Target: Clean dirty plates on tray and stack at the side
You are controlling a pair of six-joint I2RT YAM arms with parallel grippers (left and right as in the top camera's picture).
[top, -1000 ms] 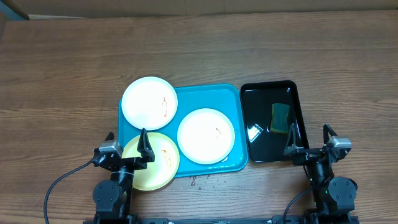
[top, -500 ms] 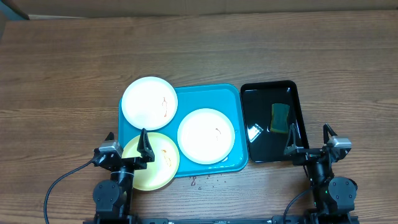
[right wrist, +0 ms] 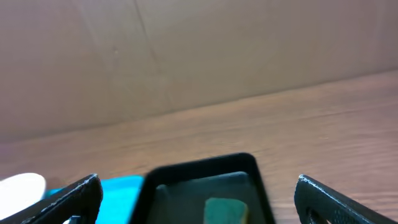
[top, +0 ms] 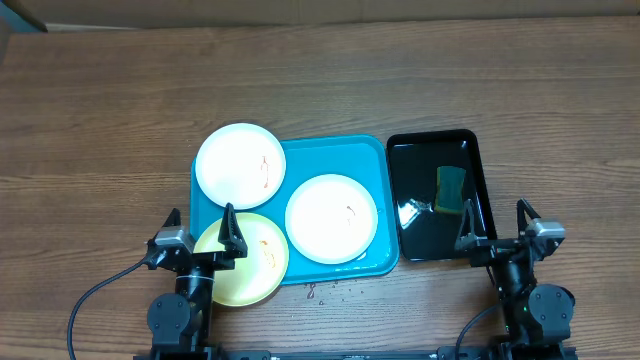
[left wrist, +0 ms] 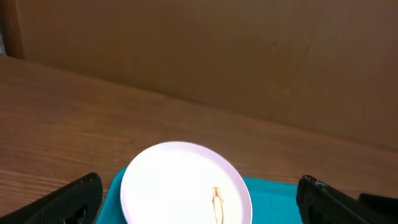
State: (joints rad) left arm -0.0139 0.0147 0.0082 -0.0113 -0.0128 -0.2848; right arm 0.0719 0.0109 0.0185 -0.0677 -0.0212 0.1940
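The cyan tray (top: 340, 155) lies at the table's middle. A white plate (top: 240, 165) with a thin reddish smear overhangs its far left corner. A second white plate (top: 331, 217), also smeared, lies at its right. A pale yellow-green plate (top: 250, 262) overhangs its near left corner. My left gripper (top: 199, 228) stands open over the yellow-green plate's near left edge, holding nothing. In the left wrist view the white plate (left wrist: 180, 183) lies ahead of the open left gripper (left wrist: 200, 202). My right gripper (top: 493, 225) is open at the black tray's near right corner.
A glossy black tray (top: 420, 170) stands right of the cyan tray, with a green-yellow sponge (top: 452, 188) in it. The right wrist view shows that sponge (right wrist: 227, 210) between the open right gripper's fingers (right wrist: 68, 202). Small dark specks (top: 320, 290) dot the wood in front of the cyan tray.
My left gripper has risen very slightly. Plates and trays have not moved; the right arm has shifted very slightly to the left.
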